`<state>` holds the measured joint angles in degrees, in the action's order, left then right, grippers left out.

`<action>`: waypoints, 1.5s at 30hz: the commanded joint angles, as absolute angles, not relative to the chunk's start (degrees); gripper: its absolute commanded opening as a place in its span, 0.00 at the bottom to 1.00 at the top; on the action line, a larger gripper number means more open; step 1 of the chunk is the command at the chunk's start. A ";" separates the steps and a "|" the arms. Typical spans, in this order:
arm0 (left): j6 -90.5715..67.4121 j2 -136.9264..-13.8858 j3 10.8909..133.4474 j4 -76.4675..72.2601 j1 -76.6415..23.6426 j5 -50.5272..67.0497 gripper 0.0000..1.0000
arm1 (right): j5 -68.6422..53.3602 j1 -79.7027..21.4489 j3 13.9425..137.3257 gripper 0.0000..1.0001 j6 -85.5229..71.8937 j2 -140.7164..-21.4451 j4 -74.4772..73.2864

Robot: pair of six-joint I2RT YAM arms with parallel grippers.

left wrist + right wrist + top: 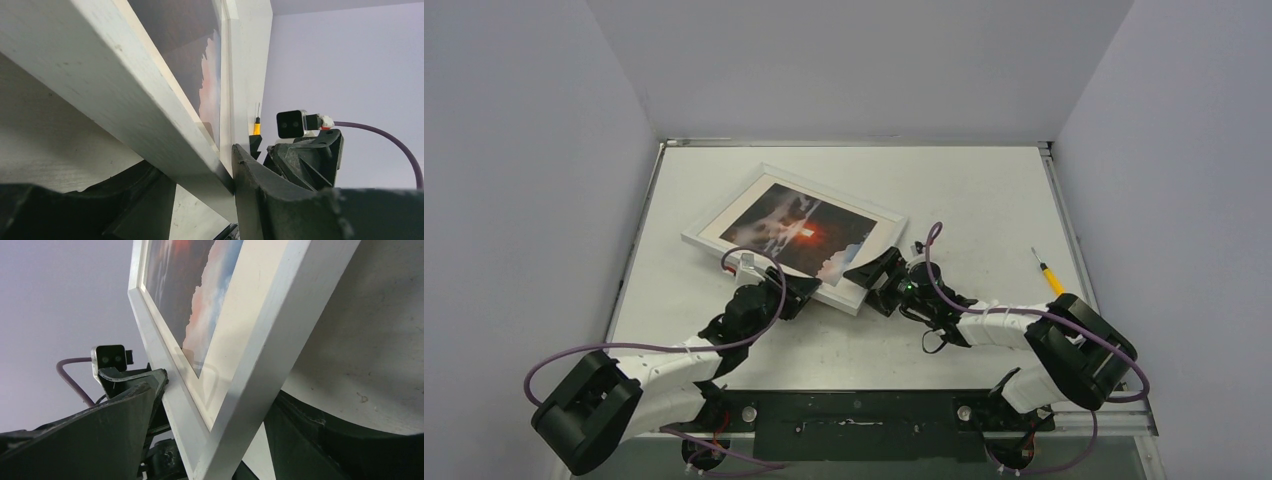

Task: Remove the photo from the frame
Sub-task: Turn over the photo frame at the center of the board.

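Both arms meet the frame [836, 189] at its near edge, raised off the tabletop [984, 190]. The left gripper [796, 292] has its jaws pinching that edge. The right gripper [876, 272] has its jaws straddling the near corner; I cannot tell if they are clamped. The photo [799, 228] sits inside the frame, face up, bordered by a cream mat [724, 228]. This looks like the lifting step, and next it probably needs turning over to reach the back. The white moulding is smooth, narrow and rigid.
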<state>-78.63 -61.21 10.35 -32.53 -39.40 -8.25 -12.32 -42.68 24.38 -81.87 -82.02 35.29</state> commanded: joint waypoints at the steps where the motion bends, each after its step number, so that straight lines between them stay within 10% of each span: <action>1: -77.23 -61.25 15.47 -45.50 -40.37 -6.26 0.40 | -10.66 -42.28 23.49 0.78 -88.80 -81.50 43.69; 10: -76.84 -59.97 17.49 -44.76 -41.56 -6.88 0.40 | -9.65 -41.95 19.70 0.68 -93.77 -84.14 54.24; 19: -75.57 -58.56 16.72 -42.56 -41.75 -7.78 0.41 | -8.48 -40.63 19.47 0.36 -93.80 -81.31 51.71; 24: -66.63 -58.60 18.99 -38.69 -41.75 -3.41 0.98 | -8.52 -38.62 21.05 0.09 -90.36 -78.31 45.38; 25: -65.19 -58.38 20.15 -34.97 -41.73 -3.71 0.97 | -8.55 -37.98 21.32 0.06 -89.06 -77.40 43.28; 45: -13.60 -61.52 25.55 -32.22 -42.01 5.63 0.96 | -1.94 -26.45 37.50 0.05 -58.22 -65.79 3.89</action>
